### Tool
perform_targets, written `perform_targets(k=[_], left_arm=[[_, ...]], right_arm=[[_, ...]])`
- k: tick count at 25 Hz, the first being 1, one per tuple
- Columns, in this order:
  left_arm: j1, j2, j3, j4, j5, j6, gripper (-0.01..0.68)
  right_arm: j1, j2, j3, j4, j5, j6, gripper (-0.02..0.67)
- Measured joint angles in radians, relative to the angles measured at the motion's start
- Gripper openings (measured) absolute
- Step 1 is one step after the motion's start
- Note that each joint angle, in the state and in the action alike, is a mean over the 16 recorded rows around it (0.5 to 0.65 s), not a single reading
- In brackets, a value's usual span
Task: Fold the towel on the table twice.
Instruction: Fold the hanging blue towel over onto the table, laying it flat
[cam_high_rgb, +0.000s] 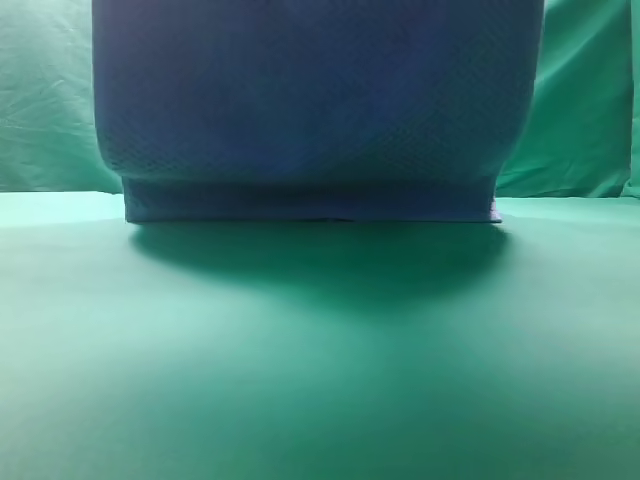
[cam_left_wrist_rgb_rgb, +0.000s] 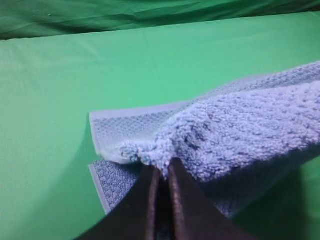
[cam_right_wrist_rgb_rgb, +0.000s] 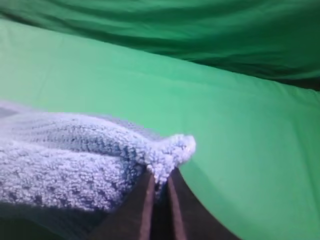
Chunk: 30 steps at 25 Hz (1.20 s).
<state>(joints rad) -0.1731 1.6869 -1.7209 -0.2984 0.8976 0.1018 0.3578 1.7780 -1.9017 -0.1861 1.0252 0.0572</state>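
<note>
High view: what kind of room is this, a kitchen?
Probably a robot test bench, not a kitchen: a green-covered table, a wrinkled green backdrop, and just a towel.

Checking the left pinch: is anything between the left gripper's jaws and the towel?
No. In the left wrist view the left gripper pinches the towel edge directly.

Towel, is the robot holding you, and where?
Yes. Both grippers are shut on the towel: the left gripper pinches a bunched corner, and the right gripper pinches the corner at the other end, lifting that edge above the table.
</note>
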Motion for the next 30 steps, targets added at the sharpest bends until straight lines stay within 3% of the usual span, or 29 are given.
perform_targets(k=[14,30], left_arm=[[-0.016,-0.411,0.581,-0.086,-0.123,0.044,0.0],[-0.019,-0.766,1.006,-0.212,-0.094,0.053,0.0]], right_arm=[[0.075,-0.369,0.54,0.017,-0.132,0.064,0.0],[0.192,-0.763,1.04,0.04,-0.18,0.226,0.0]])
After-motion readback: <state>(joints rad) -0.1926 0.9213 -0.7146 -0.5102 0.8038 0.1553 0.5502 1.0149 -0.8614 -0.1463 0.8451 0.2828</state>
